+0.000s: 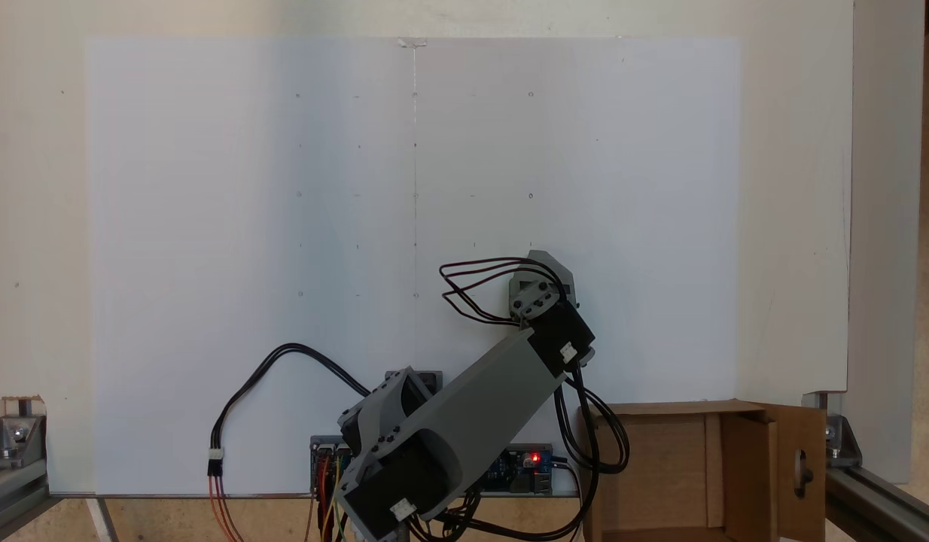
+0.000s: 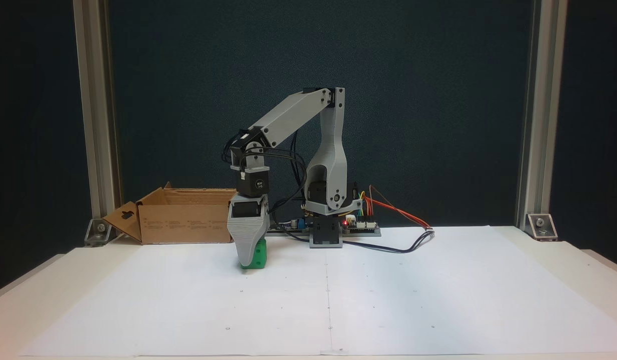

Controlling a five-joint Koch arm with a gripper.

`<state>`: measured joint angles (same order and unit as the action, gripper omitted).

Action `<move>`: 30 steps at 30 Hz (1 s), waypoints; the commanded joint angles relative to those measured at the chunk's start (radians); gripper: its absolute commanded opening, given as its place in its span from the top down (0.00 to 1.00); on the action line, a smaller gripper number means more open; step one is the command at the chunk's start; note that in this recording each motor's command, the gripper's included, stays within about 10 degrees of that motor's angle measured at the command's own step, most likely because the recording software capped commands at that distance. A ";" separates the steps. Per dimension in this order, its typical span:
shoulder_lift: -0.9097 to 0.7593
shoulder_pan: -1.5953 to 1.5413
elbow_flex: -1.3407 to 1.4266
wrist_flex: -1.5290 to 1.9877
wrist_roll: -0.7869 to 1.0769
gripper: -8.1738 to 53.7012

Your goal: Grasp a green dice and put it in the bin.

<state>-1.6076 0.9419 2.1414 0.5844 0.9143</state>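
The green dice (image 2: 260, 253) rests on the white paper, a short way in front of the bin. My gripper (image 2: 251, 259) points straight down at it, and a grey finger (image 2: 247, 239) covers the dice's left part in that fixed view. The jaws stand one behind the other there, so their gap is hidden. From above, in a fixed view, the wrist (image 1: 543, 290) hides the dice and the fingertips. The bin (image 2: 187, 223) is an open brown cardboard box; its rim (image 1: 675, 409) lies at the lower right, its slotted flap (image 1: 802, 463) folded outward.
The arm's base and a controller board with a red light (image 2: 345, 223) stand at the paper's back edge, with black and coloured cables (image 2: 403, 240) trailing beside them. Aluminium frame posts (image 2: 533, 115) stand at the table's corners. The white paper sheet (image 2: 388, 300) covers the table.
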 commanded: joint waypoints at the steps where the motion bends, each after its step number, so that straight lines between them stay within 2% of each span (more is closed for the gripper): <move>1: -0.014 -0.002 -0.017 -0.003 0.072 0.17; 14: -0.009 -0.014 -0.015 -0.021 0.071 0.20; 16: -0.009 -0.014 -0.015 -0.025 0.071 0.24; 20: -0.009 -0.012 -0.015 -0.026 0.071 0.25; 23: -0.009 -0.012 -0.011 -0.026 0.071 0.32; 27: -0.009 -0.012 -0.006 -0.026 0.071 0.32; 30: -0.009 -0.015 -0.002 -0.028 0.069 0.39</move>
<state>-1.6076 0.9281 2.1522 0.5614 0.9143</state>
